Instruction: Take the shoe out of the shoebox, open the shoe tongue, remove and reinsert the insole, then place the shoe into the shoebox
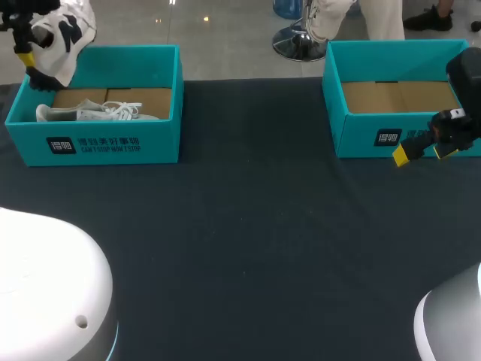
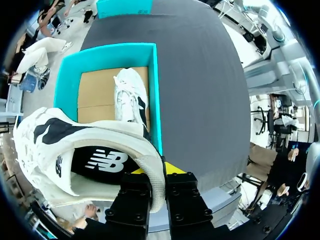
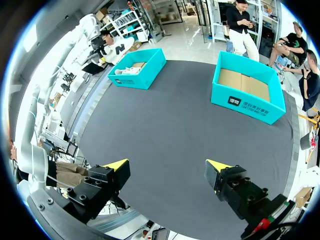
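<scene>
My left gripper (image 1: 28, 64) hangs over the far left corner of the left teal shoebox (image 1: 113, 143), shut on the heel rim of a white shoe (image 1: 68, 30) with black markings. The left wrist view shows the fingers (image 2: 175, 192) pinching that shoe (image 2: 60, 150) at its collar, with the dark inside of the shoe facing the camera. A second white shoe (image 1: 94, 113) stands upright in the box (image 2: 67, 80) below, also seen as the white shoe (image 2: 131, 95) under the gripper. My right gripper (image 1: 422, 153) stands open and empty in front of the right box.
An empty teal shoebox (image 1: 361, 135) with a cardboard floor stands at the right rear. The right wrist view shows my right gripper (image 3: 167, 165) over the dark table cloth (image 3: 175, 125), with both boxes (image 3: 137, 67) (image 3: 247, 87) far ahead of it.
</scene>
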`<state>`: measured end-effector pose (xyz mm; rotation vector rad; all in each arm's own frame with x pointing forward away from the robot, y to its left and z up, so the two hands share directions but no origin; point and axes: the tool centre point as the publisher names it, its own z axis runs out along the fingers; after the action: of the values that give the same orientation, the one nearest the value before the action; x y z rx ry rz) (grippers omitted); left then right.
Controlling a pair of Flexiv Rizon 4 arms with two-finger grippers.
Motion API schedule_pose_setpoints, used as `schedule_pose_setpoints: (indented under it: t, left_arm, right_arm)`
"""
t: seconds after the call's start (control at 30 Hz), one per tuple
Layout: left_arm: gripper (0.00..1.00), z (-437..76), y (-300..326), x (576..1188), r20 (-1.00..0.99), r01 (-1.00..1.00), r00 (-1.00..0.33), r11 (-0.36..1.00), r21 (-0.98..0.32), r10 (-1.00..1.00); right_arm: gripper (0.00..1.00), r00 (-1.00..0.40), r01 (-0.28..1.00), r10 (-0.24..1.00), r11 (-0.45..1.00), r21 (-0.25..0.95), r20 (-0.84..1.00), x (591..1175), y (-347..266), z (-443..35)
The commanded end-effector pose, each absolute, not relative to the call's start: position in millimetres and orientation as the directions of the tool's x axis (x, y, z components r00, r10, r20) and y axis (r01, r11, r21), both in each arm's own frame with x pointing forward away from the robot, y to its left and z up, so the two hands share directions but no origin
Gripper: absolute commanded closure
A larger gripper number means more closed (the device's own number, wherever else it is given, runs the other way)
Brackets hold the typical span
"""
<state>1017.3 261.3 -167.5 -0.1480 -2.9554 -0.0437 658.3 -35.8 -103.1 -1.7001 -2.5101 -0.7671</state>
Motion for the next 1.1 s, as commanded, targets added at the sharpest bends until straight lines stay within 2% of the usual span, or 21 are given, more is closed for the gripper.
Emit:
schedule_pose_setpoints:
  t: [0.03, 0.2, 0.3, 0.57, 0.77, 0.87, 1.1]
  left_arm:
    - [1.00, -164.7, 266.3, 1014.5, 0.162, 0.222, -0.964, 0.974, 0.047, 0.212]
    - [1.00, -170.4, 275.8, 1014.3, 0.143, 0.373, -0.923, 0.923, 0.097, 0.358]
    - [1.00, -173.2, 285.8, 1018.8, 0.144, 0.472, -0.877, 0.878, 0.080, 0.458]
    - [1.00, -179.2, 315.1, 1032.1, 0.155, 0.756, -0.654, 0.643, 0.123, 0.740]
    - [1.00, -182.0, 331.1, 1044.0, 0.215, 0.884, -0.467, 0.449, 0.129, 0.858]
    - [1.00, -181.2, 335.1, 1048.0, 0.219, 0.927, -0.374, 0.364, 0.085, 0.901]
    - [1.00, -180.7, 338.3, 1057.3, 0.251, 0.962, -0.273, 0.257, 0.094, 0.929]
  right_arm:
    - [0.00, -0.408, 0.879, 0.869, 0.291, 0.378, 0.279, 662.8, -34.2, -102.4]
    - [0.00, -0.408, 0.879, 0.869, 0.291, 0.378, 0.279, 662.8, -34.2, -102.4]
    - [0.00, -0.408, 0.879, 0.869, 0.291, 0.378, 0.279, 662.8, -34.2, -102.4]
    - [0.00, -0.408, 0.879, 0.869, 0.291, 0.378, 0.279, 662.8, -34.2, -102.4]
    - [0.00, -0.408, 0.879, 0.869, 0.291, 0.378, 0.279, 662.8, -34.2, -102.4]
    - [0.00, -0.408, 0.879, 0.869, 0.291, 0.378, 0.279, 662.8, -34.2, -102.4]
    - [0.00, -0.408, 0.879, 0.869, 0.291, 0.378, 0.279, 662.8, -34.2, -102.4]
